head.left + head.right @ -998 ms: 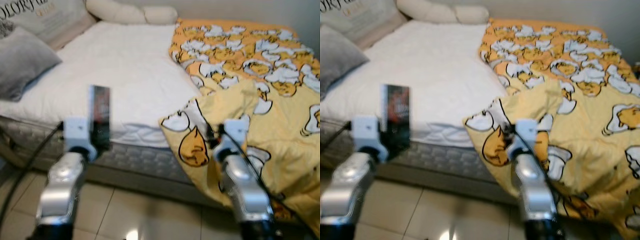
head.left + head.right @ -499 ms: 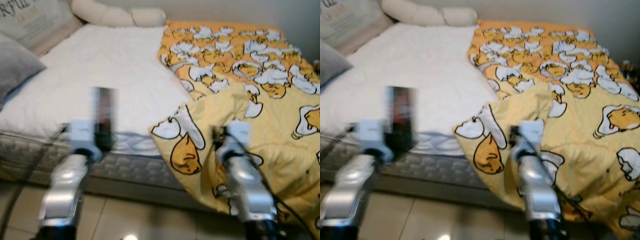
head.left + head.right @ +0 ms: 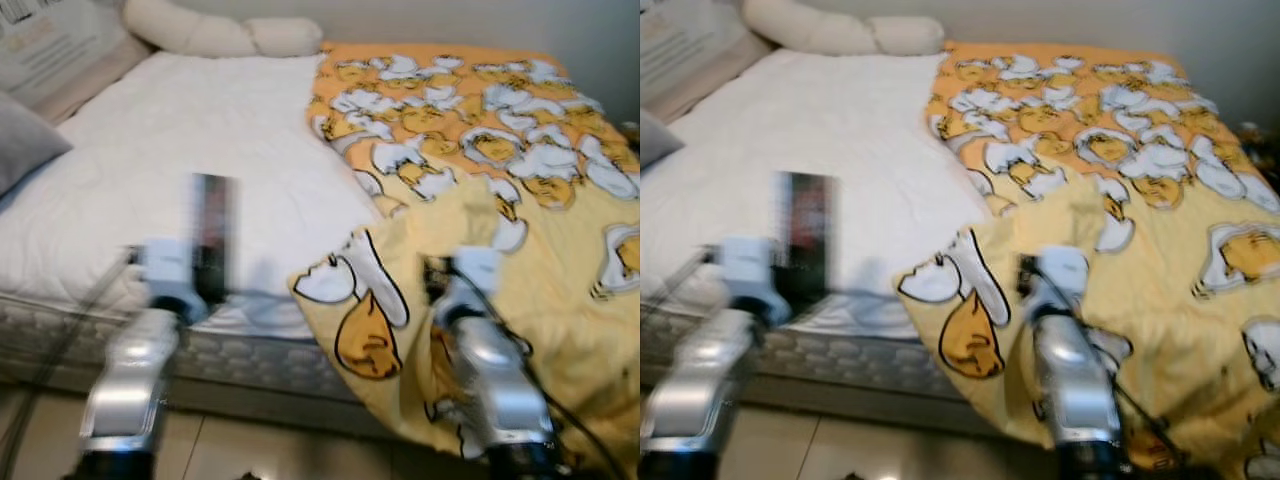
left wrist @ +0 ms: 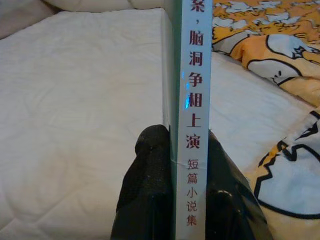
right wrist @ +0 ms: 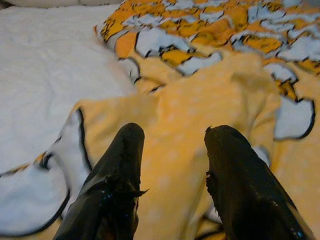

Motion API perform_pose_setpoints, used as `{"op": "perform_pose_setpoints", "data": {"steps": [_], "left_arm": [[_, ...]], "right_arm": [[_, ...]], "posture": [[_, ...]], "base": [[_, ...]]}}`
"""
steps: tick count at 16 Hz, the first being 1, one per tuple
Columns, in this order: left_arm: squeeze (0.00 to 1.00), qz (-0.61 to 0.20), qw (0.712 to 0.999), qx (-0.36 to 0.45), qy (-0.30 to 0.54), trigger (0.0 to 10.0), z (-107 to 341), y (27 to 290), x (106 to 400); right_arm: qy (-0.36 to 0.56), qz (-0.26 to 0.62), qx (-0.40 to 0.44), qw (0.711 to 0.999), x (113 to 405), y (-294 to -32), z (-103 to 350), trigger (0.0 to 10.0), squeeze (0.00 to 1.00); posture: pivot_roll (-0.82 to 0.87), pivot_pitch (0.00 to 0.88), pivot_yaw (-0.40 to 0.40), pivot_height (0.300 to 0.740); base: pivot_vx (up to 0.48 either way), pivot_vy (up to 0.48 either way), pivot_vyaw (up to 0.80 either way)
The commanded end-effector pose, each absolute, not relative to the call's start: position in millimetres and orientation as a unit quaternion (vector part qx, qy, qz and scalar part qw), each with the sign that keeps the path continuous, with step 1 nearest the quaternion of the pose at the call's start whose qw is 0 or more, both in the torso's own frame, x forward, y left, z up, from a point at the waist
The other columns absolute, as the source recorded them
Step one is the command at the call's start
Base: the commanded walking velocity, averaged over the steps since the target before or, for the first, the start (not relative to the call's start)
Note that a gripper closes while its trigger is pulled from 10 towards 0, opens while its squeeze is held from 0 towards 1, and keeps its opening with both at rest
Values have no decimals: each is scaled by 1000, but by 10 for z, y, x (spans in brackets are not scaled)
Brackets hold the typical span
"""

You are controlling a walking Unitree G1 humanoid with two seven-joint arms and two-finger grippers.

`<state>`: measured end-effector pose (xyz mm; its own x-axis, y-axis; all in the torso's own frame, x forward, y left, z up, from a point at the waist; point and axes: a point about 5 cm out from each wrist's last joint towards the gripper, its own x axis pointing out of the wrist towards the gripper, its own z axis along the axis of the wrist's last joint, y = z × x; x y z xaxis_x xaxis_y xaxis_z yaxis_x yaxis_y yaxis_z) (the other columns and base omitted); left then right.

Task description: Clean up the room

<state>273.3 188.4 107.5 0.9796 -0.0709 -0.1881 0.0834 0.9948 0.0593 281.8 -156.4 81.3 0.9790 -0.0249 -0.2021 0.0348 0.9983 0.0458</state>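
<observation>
The left gripper (image 4: 186,165) pinches a thin book (image 4: 192,95) upright by its spine, over the near edge of the bed (image 3: 180,140), above the white sheet. To do this step well, I think the robot must carry the book w/o tilting it and set it down flat, away from the mattress edge, bc it is thin and can slip. The left arm is raised forward at bed height. The right gripper (image 5: 172,165) is spread and holds nothing, pointing at the folded yellow blanket (image 3: 480,150), just above it.
</observation>
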Motion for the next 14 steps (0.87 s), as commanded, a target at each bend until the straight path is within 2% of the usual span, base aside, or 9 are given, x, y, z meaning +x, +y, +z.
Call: {"op": "perform_pose_setpoints", "data": {"steps": [1, 10, 11, 14], "left_arm": [[0, -21, 997, 47, 64, 10000, 1215, 1997, 2763], [0, -37, 996, 50, 65, 10000, 1215, 1946, 2827], [0, -39, 996, 55, 65, 10000, 1216, 1939, 2837], [0, -43, 995, 59, 62, 10000, 1207, 1919, 2844]], "right_arm": [[91, 0, 35, 995, 2841, -1454, 857, 10000, 0], [94, -20, 36, 995, 2795, -1500, 834, 10000, 0], [96, -23, 37, 994, 2786, -1506, 823, 10000, 0], [100, -29, 40, 994, 2761, -1537, 804, 10000, 0]], "posture": [[-4, 0, 12, 740], [-25, 0, 38, 740], [-29, 0, 40, 740], [-32, 0, 43, 740]], "base": [[364, 0, 0], [348, 0, 0], [0, 0, 0], [0, 0, -800]]}}
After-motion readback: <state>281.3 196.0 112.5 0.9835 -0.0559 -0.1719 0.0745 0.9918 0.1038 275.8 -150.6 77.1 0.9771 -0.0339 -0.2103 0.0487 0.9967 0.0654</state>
